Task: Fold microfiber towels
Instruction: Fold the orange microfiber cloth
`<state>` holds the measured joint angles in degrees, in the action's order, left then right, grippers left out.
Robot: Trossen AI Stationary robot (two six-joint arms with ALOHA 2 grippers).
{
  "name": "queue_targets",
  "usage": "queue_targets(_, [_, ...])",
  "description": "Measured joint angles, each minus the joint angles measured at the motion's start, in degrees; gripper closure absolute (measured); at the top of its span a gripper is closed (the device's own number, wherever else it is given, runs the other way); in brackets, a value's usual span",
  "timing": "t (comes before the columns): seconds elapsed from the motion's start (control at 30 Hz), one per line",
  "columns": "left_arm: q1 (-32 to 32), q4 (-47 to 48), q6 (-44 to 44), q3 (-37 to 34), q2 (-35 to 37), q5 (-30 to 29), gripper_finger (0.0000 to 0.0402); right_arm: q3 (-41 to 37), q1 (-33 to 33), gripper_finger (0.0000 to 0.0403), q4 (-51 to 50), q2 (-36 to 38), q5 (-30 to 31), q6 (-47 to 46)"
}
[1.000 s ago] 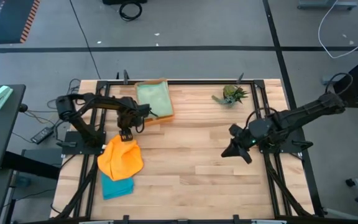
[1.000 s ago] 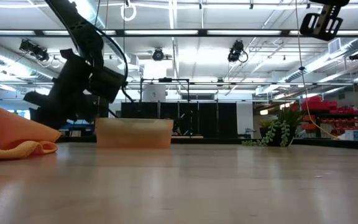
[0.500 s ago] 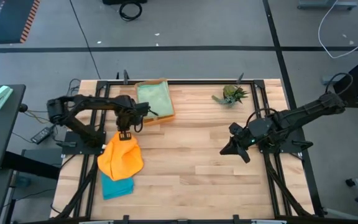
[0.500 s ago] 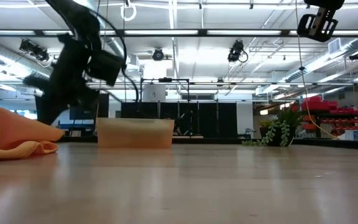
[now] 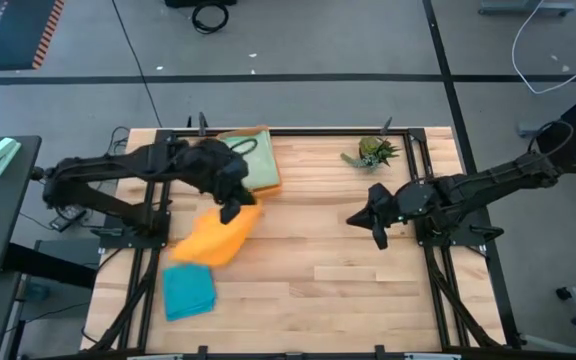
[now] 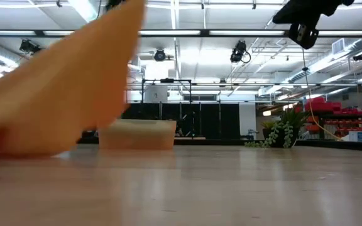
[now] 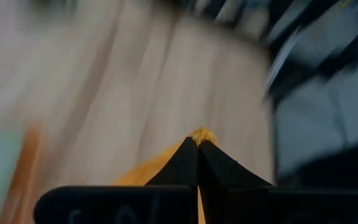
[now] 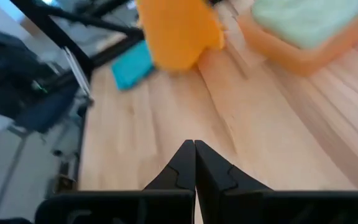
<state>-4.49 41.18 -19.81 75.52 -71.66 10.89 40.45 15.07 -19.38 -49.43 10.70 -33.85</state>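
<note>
The orange towel (image 6: 61, 94) is blurred and cut off by the low view's upper edge.

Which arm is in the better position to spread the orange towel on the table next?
Left. The left hand is shut on the orange towel, lifting it beside the teal towel. The right hand is shut, empty and across the table.
</note>
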Motion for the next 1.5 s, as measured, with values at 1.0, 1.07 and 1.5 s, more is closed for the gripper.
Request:
queue_targets(1.0, [16.96,-11.10,-12.58,-4.31,-21.11,-10.88,0.0395,-0.02,9.00,0.0181,4.73,-25.80,20.46,14.81])
queue_targets(1.07, [16.79,-10.41,-11.71,-4.30,-20.93,-10.88,0.0391,0.02,8.25,0.0167,6.87,-29.91,21.88,16.91])
queue_targets(1.5, [16.96,-9.32,-8.99,-4.30,-20.89,-9.62,0.0383,0.00,3.96,0.0174,15.38,-41.89,33.18,26.92])
